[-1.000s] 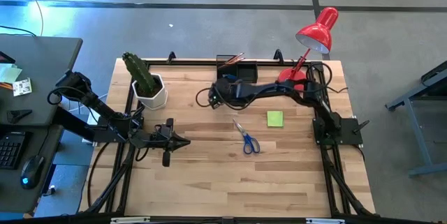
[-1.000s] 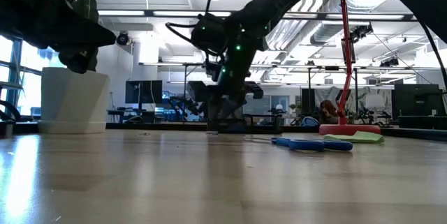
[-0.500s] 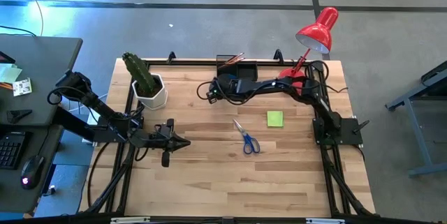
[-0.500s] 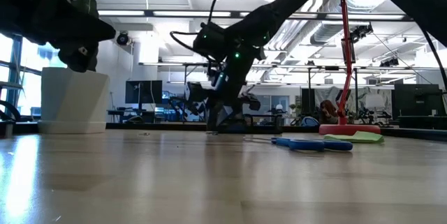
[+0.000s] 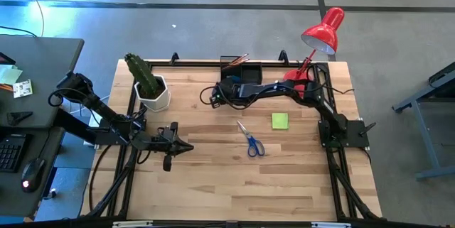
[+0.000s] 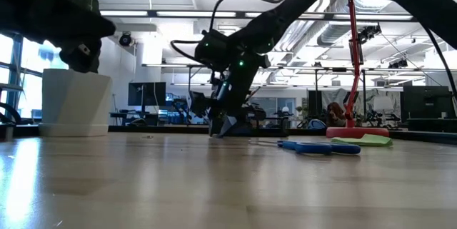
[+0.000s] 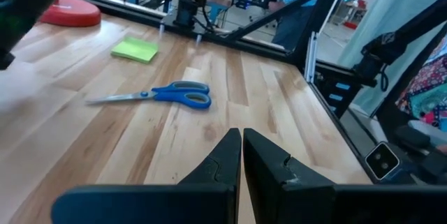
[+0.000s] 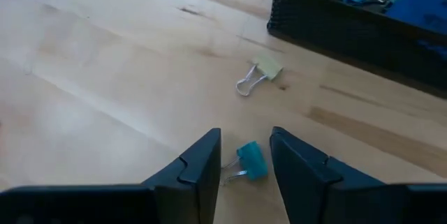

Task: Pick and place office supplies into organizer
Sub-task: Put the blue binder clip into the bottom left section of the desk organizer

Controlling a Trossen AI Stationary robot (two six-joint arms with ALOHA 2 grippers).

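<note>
My right gripper (image 8: 244,135) is open and low over the table, just in front of the black organizer (image 5: 245,72). A small teal binder clip (image 8: 251,161) lies on the wood between its two fingers; I see no touch. A pale yellow binder clip (image 8: 260,74) lies farther on, near the organizer's mesh wall (image 8: 335,25). Blue items (image 8: 412,1) sit in the organizer, and pencils (image 5: 238,60) stick out of it. The blue-handled scissors (image 5: 250,139) and the lime-green sticky pad (image 5: 280,121) lie flat at mid-table. My left gripper (image 5: 188,146) is shut and hovers left of the scissors.
A potted cactus in a white pot (image 5: 151,89) stands at the far left. A red desk lamp (image 5: 323,33) stands at the far right corner, its base (image 7: 70,11) beside my right arm. Bare wood stretches across the near half of the table.
My right gripper has shifted a little toward the table's left edge in front of the organizer, tipped over to a slant and come down closer to the tabletop.
</note>
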